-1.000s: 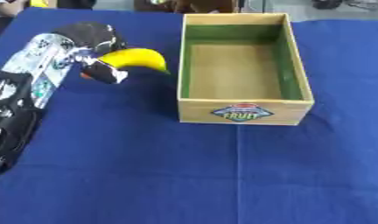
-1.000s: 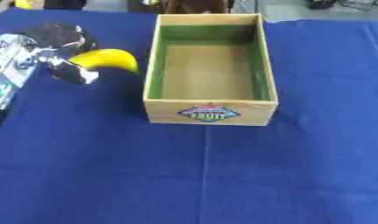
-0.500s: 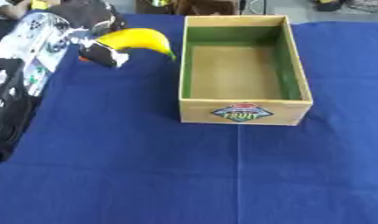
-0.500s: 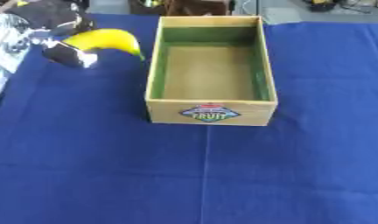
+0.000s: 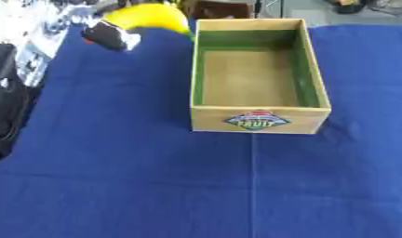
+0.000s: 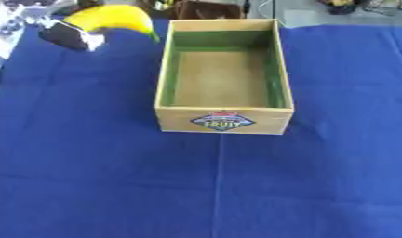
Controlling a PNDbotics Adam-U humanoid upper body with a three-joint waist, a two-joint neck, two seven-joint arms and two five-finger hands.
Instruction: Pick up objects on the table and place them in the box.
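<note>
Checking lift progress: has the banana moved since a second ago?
Yes. The banana, held in the left hand, has risen and gone toward the far left corner of the box; earlier it sat lower, beside the box's left wall.

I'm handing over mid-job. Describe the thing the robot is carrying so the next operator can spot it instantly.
Find the wooden box on the blue cloth. Just off its far left corner, the left hand holds a banana. It is the only bright yellow, curved thing there.
</note>
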